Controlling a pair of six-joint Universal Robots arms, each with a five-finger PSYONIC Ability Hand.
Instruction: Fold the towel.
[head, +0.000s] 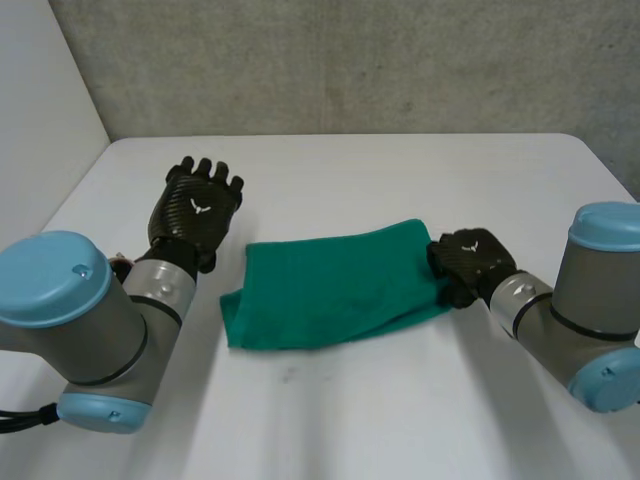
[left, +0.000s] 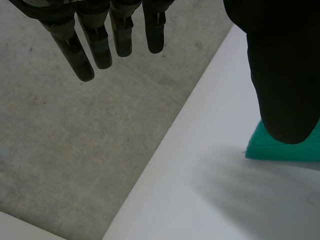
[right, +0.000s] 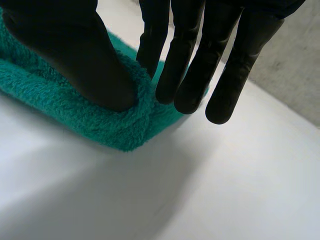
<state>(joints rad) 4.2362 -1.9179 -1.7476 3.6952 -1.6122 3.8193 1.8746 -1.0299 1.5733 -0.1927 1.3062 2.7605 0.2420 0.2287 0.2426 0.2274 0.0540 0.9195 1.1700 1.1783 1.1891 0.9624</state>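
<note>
1. The folded green towel (head: 335, 285) lies mid-bench (head: 400, 400).
2. The left hand (head: 197, 210) hovers beside it, fingers straight and spread.
3. The right hand (head: 470, 262) covers the towel's right end, gripping it between thumb and fingers.

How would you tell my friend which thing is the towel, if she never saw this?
Find the white table. In its middle, between the left hand and the right hand, lies the towel, its one end at the right hand. It is the one green, fluffy thing there; the hands are black and the table white.
</note>
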